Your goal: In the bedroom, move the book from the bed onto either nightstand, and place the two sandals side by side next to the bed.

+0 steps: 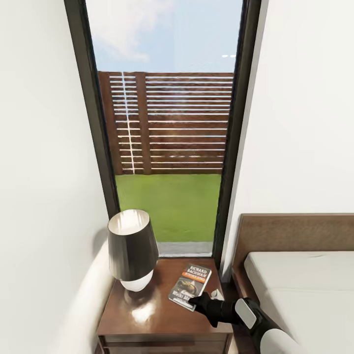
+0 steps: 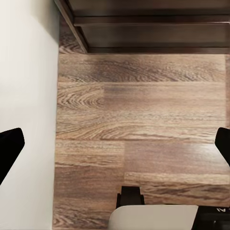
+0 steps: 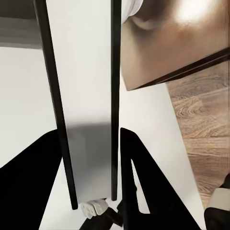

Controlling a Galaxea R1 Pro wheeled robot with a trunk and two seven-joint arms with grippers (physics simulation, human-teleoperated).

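Observation:
The book, dark with an orange band, hangs low over the right part of the nightstand. My right gripper is shut on its near corner. In the right wrist view the book appears edge-on as a pale strip between dark covers, clamped between the two black fingers, with the nightstand's top beside it. My left gripper is open over bare plank floor. The bed lies to the right with its brown headboard. The sandals are out of view.
A dark-shaded lamp with a white base stands on the nightstand's left half. A tall dark-framed window behind shows grass and a fence. White walls close in on both sides. A dark cabinet base stands beyond the left gripper.

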